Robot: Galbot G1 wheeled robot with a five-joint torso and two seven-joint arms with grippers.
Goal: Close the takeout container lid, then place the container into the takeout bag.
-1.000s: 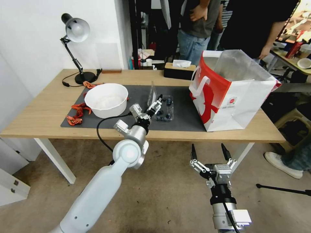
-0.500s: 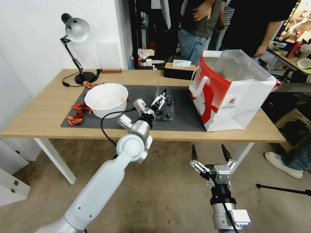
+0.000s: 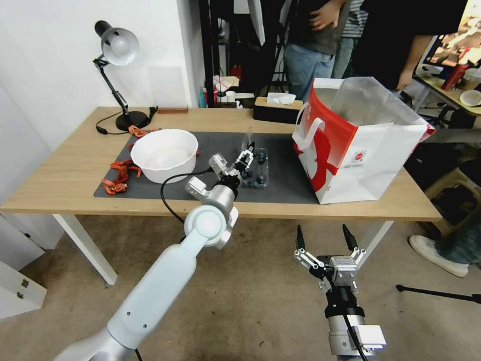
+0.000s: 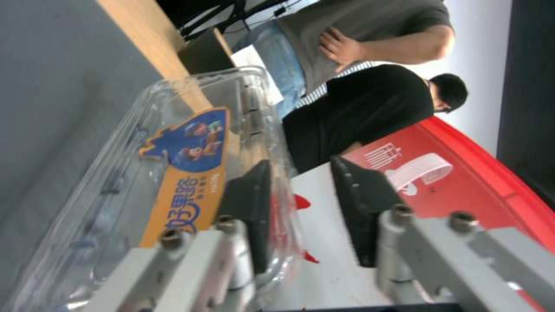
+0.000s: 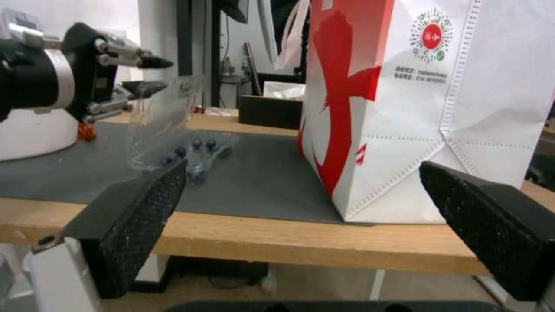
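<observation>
Since the earlier frame the lid (image 3: 246,139) was swung further upright by the left claw (image 3: 246,156), its fingers apart astride the lid edge; closure was judged underway. Takeout container (image 3: 254,173) lay mid-bench. Right claw (image 3: 323,233) hung open below the bench's front edge.

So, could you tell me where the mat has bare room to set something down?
Free: the mat strip between the takeout container and the takeout bag, and its front edge below the white bowl. Crowded: the left tool at the lid; orange bits left of the bowl.
</observation>
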